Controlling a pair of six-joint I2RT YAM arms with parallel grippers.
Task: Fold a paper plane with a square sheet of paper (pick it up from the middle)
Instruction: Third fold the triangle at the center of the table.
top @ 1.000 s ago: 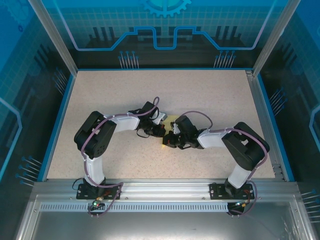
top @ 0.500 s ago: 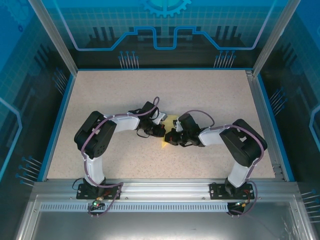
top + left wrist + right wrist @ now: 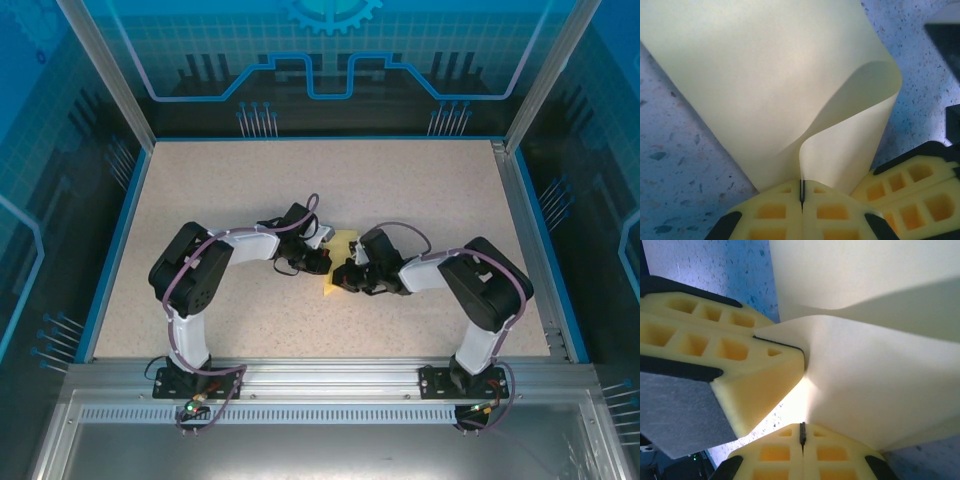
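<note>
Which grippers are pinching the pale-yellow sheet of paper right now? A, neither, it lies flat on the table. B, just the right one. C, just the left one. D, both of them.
C: just the left gripper is shut on an edge of the square sheet of paper, which curls above the table.

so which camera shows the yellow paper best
The left wrist view: the square sheet of paper shows widest, its curled edge pinched in the left end effector. The right wrist view gives a cropped close-up of its bends; the top view, a small yellow patch.
</note>
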